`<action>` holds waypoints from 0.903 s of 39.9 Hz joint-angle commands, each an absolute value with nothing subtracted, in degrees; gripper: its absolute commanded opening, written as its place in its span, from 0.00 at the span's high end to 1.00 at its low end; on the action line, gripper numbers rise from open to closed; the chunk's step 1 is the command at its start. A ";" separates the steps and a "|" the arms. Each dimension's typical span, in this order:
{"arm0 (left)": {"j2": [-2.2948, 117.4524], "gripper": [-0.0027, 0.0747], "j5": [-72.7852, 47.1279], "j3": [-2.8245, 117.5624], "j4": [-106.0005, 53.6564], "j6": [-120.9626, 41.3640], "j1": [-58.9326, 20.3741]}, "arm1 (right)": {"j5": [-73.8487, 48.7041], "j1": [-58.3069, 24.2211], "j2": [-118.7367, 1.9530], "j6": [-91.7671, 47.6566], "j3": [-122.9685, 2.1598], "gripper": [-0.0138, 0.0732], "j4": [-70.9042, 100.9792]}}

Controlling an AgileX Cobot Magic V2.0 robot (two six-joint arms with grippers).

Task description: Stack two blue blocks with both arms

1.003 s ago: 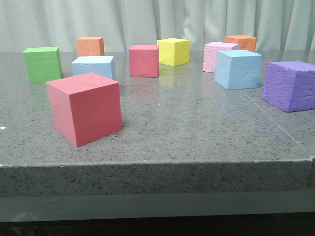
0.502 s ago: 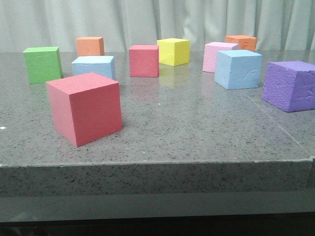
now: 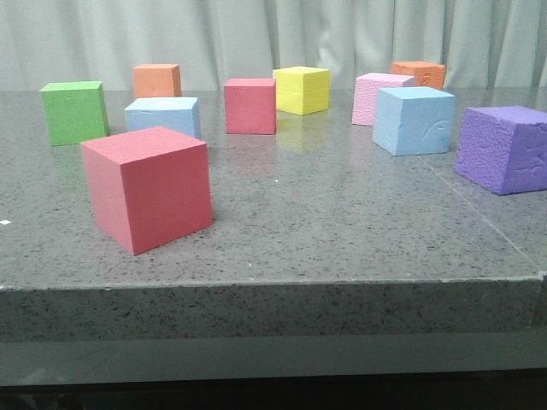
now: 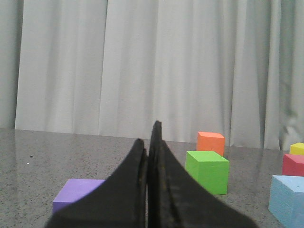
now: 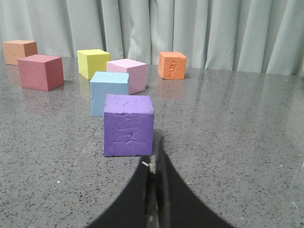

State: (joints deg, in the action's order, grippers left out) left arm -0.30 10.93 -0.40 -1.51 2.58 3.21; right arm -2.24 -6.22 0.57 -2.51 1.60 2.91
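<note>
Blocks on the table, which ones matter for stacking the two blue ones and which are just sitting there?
For the job:
left blue block
right blue block

Just lying about:
big red block
small red block
green block
yellow block
pink block
purple block
two orange blocks

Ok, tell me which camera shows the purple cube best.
The right wrist view: the purple cube stands whole and centred, just beyond the shut right gripper. The front view crops it at the right edge. The left wrist view shows a purple cube half hidden by the shut left gripper.
</note>
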 commanded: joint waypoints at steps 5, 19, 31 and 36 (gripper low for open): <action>-1.24 0.99 16.22 -0.43 -1.85 2.71 2.78 | 5.17 -5.76 1.63 -3.03 1.24 0.92 2.18; -1.24 0.99 23.03 1.44 -2.35 5.95 2.78 | 5.37 -5.76 1.63 -3.03 -4.55 0.92 2.18; 3.98 0.99 8.74 14.47 -2.35 6.08 2.78 | -4.07 -5.76 -5.43 -3.03 -19.50 0.92 2.22; 9.70 0.99 3.66 20.18 -2.35 5.97 2.78 | -9.99 -5.76 -12.33 -3.03 -26.59 0.92 2.22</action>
